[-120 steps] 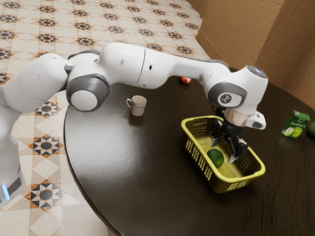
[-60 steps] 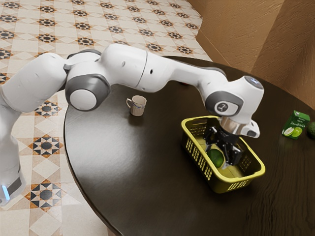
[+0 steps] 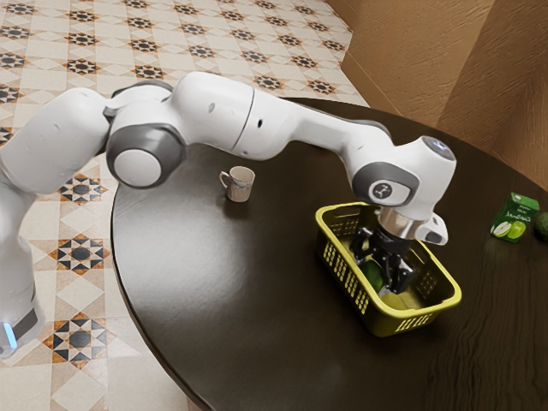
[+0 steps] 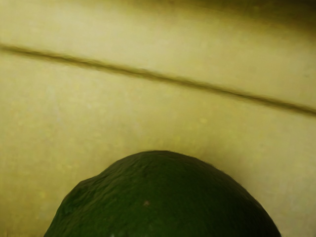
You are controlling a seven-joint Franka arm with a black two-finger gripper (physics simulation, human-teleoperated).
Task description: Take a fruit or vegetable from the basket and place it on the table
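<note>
The yellow basket stands on the dark round table. Down inside it is my gripper, its fingers standing apart around a round dark green fruit, which is partly hidden by them. No grip on the fruit from both sides is visible. In the wrist view the fruit lies just under my hand, on the pale yellow basket floor.
The basket's raised rim surrounds my hand. A patterned mug stands on the table, toward the exterior view's left. Toward its right are a green carton and another dark green round item at the view's edge.
My hand has moved lower into the basket and toward the exterior view's left, closer over the green fruit. The fruit seems to lie where it was. The red item on the table is now behind the arm.
</note>
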